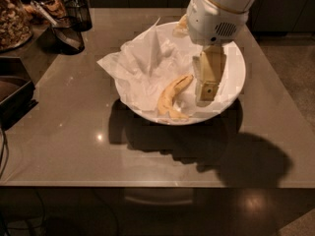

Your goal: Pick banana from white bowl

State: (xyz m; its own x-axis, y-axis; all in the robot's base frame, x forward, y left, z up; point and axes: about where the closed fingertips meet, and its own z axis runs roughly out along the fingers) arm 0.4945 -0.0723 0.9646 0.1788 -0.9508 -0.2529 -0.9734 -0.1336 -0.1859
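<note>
The white bowl (235, 85) stands on the table's far middle, lined with crumpled white paper (142, 68). The banana (172, 96) lies in the bowl's near part, curved, yellow with brownish marks. My gripper (206, 95) hangs over the bowl's right half, its cream-yellow fingers pointing down just right of the banana's upper end. It holds nothing and stands apart from the banana.
The bowl rests on a glossy grey-brown table (98, 146). A jar of snacks (12, 16) and dark containers (74, 14) stand at the far left. A dark tray (12, 95) sits at the left edge. The arm throws a wide shadow on the table's near right.
</note>
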